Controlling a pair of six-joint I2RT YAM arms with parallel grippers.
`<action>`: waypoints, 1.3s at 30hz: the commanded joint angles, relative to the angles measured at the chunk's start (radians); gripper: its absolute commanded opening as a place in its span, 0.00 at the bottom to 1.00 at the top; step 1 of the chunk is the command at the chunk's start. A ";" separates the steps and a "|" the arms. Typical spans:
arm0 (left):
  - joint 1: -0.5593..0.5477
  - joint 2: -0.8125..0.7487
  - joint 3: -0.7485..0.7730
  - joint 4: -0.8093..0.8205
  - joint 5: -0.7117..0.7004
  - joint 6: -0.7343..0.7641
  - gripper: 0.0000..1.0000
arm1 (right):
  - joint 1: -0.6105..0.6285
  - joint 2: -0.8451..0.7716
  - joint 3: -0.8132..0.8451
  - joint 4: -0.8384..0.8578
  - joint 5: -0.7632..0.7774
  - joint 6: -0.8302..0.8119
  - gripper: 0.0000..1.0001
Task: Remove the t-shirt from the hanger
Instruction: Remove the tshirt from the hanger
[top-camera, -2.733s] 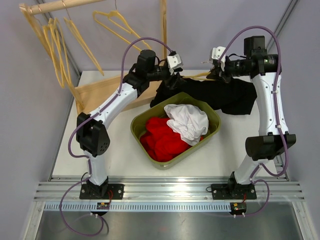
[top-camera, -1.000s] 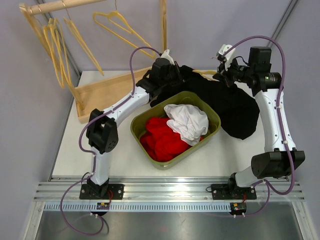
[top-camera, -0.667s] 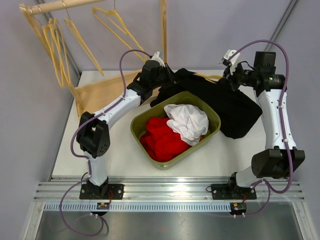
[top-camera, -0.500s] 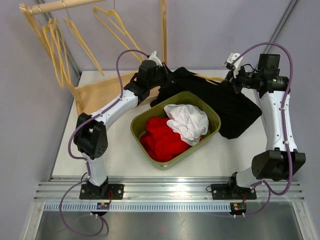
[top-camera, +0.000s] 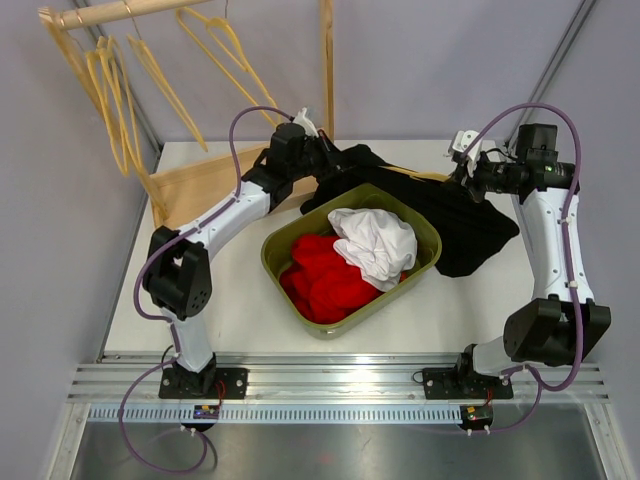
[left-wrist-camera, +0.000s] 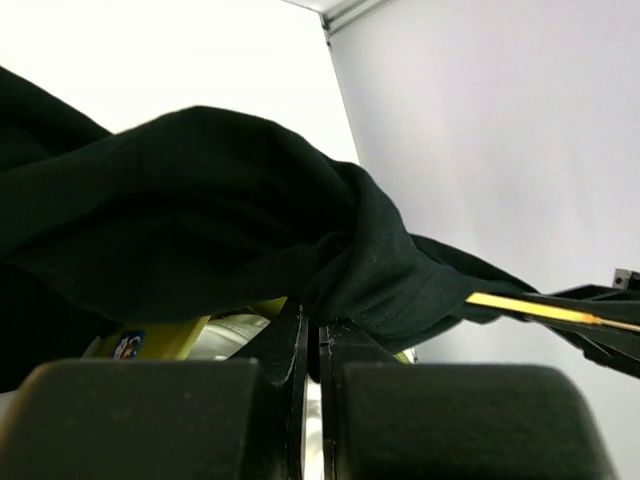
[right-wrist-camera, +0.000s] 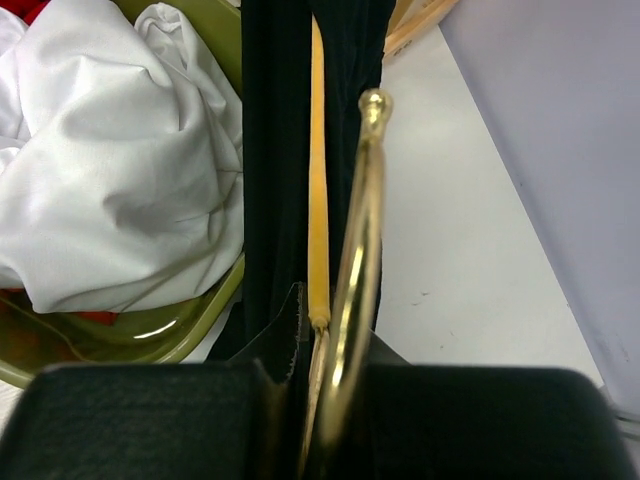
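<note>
A black t-shirt hangs stretched between my two grippers, behind and to the right of the bin. My left gripper is shut on a bunched fold of the t-shirt, with the cloth pinched at the fingertips of the left gripper. My right gripper is shut on the hanger, whose wooden bar and brass hook stand between the fingers. One yellow hanger arm pokes out of the black cloth. The rest of the hanger is hidden inside the shirt.
An olive-green bin in the table's middle holds red clothes and a white garment. A wooden rack with several empty hangers stands at the back left, its wooden base on the table.
The left gripper has pulled leftward with its fold of shirt. The right gripper has sunk a little with the hanger, and the shirt now lies lower and tauter between them.
</note>
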 joint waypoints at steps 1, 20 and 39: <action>0.110 -0.035 0.064 0.060 -0.063 -0.001 0.00 | -0.054 -0.010 -0.008 -0.019 0.170 0.003 0.00; 0.176 0.061 0.183 -0.074 -0.023 -0.046 0.00 | -0.097 -0.159 -0.079 -0.103 -0.014 -0.259 0.00; 0.273 0.069 0.038 -0.020 0.036 -0.037 0.00 | -0.162 -0.160 -0.009 -0.051 -0.246 -0.096 0.00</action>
